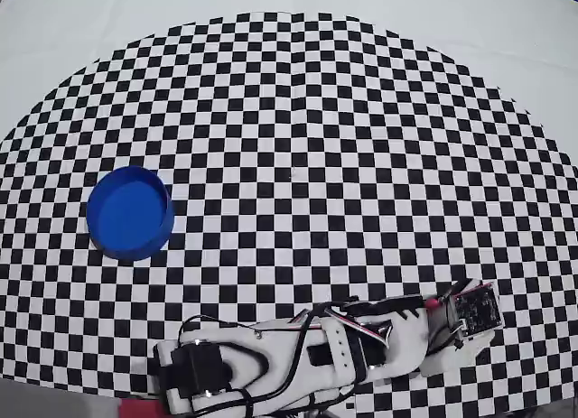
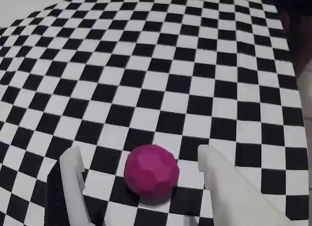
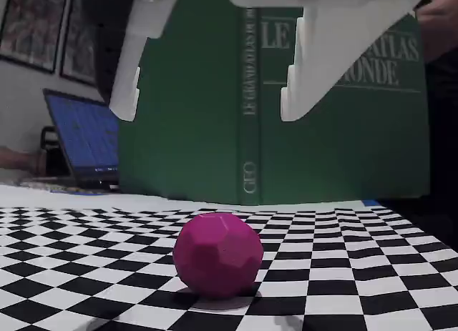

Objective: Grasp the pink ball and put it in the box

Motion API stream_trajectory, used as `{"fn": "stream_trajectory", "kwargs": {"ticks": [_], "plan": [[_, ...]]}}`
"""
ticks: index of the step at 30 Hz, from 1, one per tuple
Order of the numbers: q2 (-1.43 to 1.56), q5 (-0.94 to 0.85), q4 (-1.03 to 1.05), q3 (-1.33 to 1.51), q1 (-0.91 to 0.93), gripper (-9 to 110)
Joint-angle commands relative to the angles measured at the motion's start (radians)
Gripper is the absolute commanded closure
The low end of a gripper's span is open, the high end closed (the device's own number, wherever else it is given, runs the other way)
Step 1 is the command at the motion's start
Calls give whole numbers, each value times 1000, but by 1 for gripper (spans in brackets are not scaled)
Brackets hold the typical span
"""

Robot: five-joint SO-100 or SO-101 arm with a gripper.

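Gripper (image 3: pixel 211 106) spread wide, empty, poised above pink ball (image 3: pixel 217 254) resting on checkered mat (image 1: pixel 298 120), straddling it in wrist view; approach step, likely needs dropping lower, clamping, then carrying across to blue box (image 1: pixel 130 212) far left in overhead view.

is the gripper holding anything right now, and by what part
Nothing is held. The gripper is open and hangs above the ball, which sits on the checkered mat with both fingers clear of it.
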Motion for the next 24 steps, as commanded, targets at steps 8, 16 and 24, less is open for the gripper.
{"fn": "stream_trajectory", "kwargs": {"ticks": [8,16,24], "plan": [[-58,11,-23,-2,14,74],[-149,12,-23,-52,15,74],[-190,12,-37,-66,18,74]]}}
